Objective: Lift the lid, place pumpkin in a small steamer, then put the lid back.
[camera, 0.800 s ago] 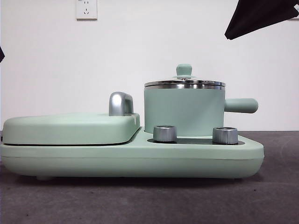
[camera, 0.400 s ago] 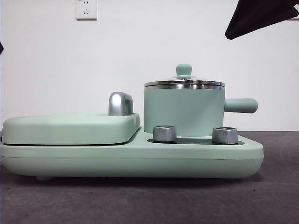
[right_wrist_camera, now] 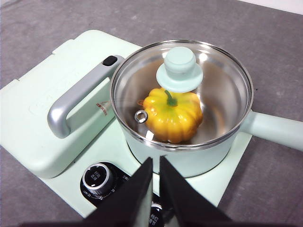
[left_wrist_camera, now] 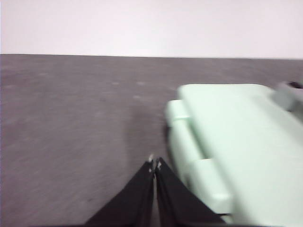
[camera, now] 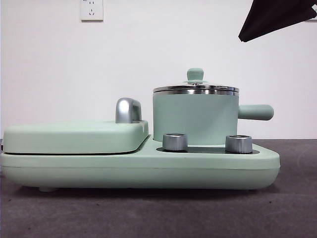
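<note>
Pumpkin (right_wrist_camera: 173, 117) shows under the lid (right_wrist_camera: 180, 71) only from the right wrist; both jaws clenched, empty.

No text can be read with certainty; the small print around the steel knob (right_wrist_camera: 96, 177) and on the red-and-white sticker (right_wrist_camera: 102, 109) is too tiny.

A dark grey, finely textured bench (camera: 297, 208) carries everything, running back to a plain white wall. Directly on it lies one thing: a wide, low mint-green plastic cooker base (camera: 138, 171) with rounded corners, set lengthwise along the front edge and reaching nearly from one side edge to the other. A small foot under the base touches the bench surface.
</note>
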You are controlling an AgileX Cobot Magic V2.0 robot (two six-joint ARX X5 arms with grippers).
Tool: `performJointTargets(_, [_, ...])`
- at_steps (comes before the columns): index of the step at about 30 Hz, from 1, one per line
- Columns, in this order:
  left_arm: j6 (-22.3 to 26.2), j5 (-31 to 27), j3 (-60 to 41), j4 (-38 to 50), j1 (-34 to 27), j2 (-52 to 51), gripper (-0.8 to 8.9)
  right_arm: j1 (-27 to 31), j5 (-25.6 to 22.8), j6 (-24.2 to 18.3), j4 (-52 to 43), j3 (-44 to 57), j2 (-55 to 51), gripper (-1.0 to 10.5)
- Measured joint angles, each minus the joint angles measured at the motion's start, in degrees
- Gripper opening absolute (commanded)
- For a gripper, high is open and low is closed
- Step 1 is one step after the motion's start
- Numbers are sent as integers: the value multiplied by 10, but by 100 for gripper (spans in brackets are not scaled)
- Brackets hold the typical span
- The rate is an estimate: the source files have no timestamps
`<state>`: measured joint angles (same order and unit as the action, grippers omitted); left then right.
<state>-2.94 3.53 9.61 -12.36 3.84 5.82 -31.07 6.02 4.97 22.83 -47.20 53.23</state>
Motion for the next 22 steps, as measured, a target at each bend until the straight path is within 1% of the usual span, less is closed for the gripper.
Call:
performJointTargets(3, [-3,-5,-22,-13,-30,-50,7,0,0,0,0,0,0,20])
performJointTargets(6, [-7,-9,-28,-15,-46,-56,7,0,0,0,0,0,0,20])
performJointTargets(11, [-7,-20,-63,-9,-47,-56,7,0,0,0,0,0,0,20])
performJointTargets(13, [-10,-21,-78,20,-47,-54,7,0,0,0,0,0,0,20])
performJointTargets(22, [-24,-21,-78,20,-47,-56,7,0,0,0,-4,0,-1,20])
